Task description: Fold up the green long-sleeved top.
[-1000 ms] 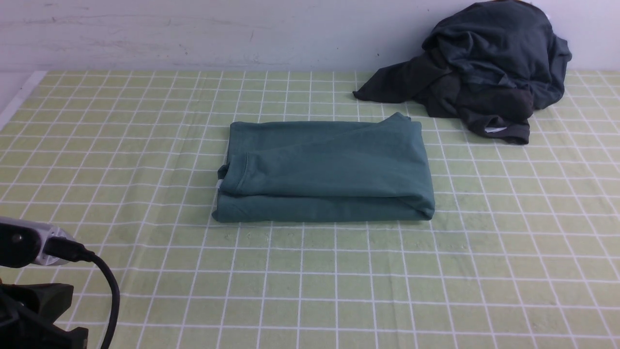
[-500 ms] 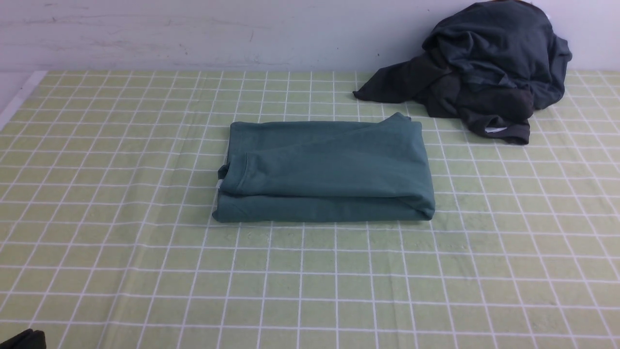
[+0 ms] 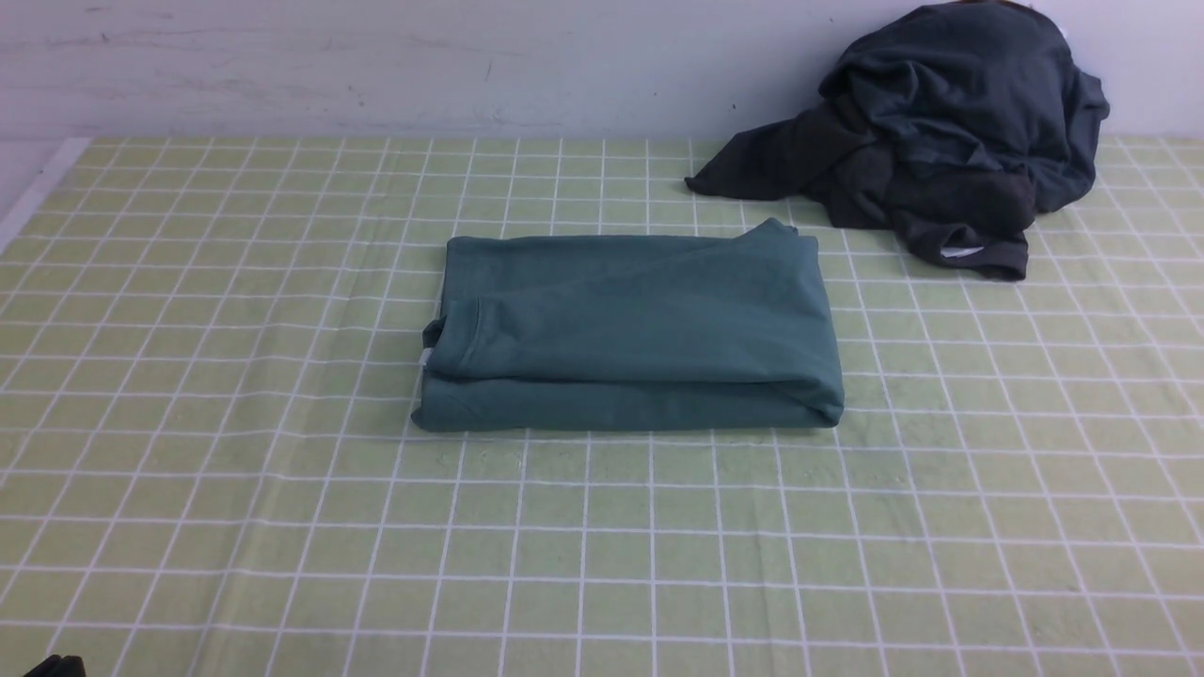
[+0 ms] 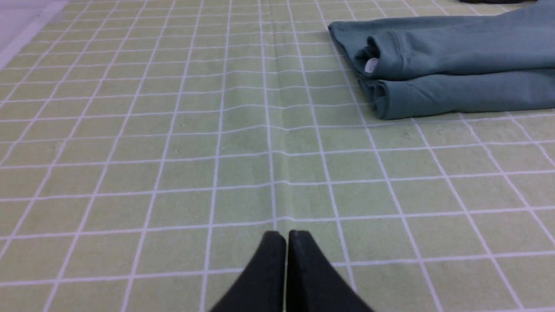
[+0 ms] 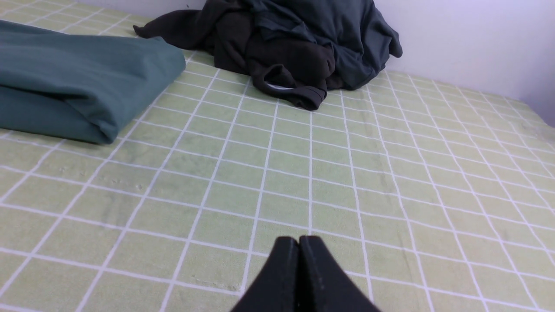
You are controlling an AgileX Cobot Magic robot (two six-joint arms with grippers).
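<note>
Front view: the top lies as a compact rectangular bundle on the checked cloth, layers stacked, collar edge and a bit of white label at its left end, fold rounded at its right end. A dark heap of other garments sits beyond the top's far right corner, against the wall, apart from it. Neither arm reaches near the top; only a dark scrap shows at the frame's lower left corner, too little to identify. Left wrist view: left gripper has its two black tips pressed together, nothing between them, hovering over bare cloth well short of the top's collar end. Right wrist view: right gripper likewise has tips pressed together and empty, over bare cloth, with the top's folded right end off to one side and the dark heap beyond. Judgement: folding looks complete; sleeves are tucked out of sight and edges are fairly square. Nothing obvious remains, except perhaps tidying the slightly raised far right corner.
</note>
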